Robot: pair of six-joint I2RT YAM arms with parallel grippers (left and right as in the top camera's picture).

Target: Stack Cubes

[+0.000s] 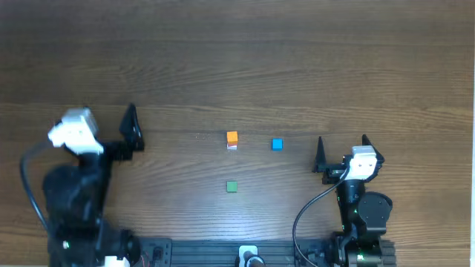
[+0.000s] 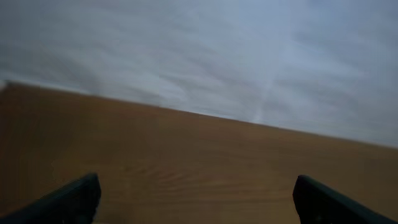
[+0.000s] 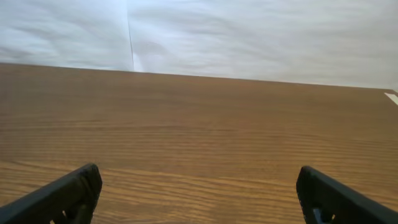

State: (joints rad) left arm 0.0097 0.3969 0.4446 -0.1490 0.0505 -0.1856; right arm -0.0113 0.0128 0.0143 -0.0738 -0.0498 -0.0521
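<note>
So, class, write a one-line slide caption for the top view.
Orange cube, blue cube and green cube sit apart on a wooden table, the orange one already stacked on another block.

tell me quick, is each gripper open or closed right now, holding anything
Left gripper: open, holding nothing.
Right gripper: open, holding nothing.
</note>
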